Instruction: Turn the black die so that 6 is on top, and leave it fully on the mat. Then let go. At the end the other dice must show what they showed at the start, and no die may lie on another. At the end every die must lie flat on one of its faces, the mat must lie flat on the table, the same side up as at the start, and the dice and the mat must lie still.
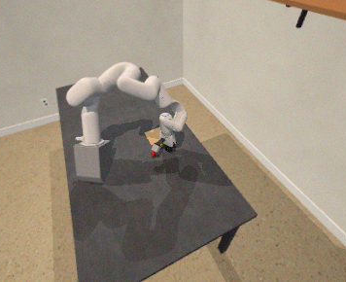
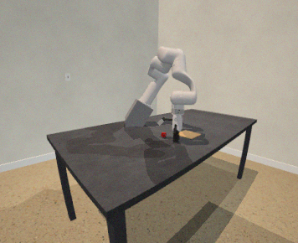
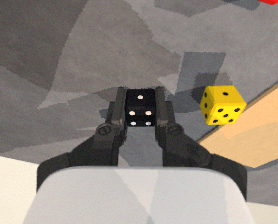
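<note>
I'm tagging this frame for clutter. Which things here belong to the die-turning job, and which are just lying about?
Job:
- black die, shut in the gripper
- tan mat, where it must end up

Lying about:
- yellow die, at the mat's edge
- red die, on the table

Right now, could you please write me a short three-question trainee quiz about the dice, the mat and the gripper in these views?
1. True or false: the dark two-finger gripper is shut on the small black die with white pips.
2. Multiple choice: in the wrist view, where does the yellow die with black pips lie?
A. Stacked on the black die
B. Beside the edge of the flat tan mat, apart from the gripper
C. Between the fingers
3. Fill in: the die at the top right corner of the wrist view, seen only in part, is ____.

Key: 1 true; 2 B; 3 red.
</note>
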Motion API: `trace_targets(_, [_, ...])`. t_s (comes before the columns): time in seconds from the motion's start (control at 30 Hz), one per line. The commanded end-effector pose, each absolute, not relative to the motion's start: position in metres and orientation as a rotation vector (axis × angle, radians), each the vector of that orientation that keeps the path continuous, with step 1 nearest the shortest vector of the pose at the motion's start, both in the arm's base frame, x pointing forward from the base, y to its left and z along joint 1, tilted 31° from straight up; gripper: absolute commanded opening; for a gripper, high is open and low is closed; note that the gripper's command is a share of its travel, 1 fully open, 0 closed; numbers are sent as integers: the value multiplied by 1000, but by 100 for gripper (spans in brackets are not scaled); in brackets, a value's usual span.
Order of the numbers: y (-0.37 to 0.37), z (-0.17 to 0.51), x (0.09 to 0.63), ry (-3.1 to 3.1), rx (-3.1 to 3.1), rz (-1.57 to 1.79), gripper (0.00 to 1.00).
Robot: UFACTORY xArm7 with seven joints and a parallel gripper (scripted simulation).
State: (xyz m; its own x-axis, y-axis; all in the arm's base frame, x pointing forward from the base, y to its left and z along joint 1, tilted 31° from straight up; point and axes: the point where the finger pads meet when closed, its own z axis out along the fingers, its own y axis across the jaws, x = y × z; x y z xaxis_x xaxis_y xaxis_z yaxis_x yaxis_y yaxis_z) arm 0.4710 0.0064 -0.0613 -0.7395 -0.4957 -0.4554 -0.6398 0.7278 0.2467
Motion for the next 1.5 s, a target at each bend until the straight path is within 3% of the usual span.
trace_targets(0.0, [5, -60, 472, 2572, -877, 554, 21])
trace_targets(0.97, [3, -58, 471, 2572, -877, 554, 21])
trace_targets(1.47, [-34, 11, 454, 2572, -877, 554, 21])
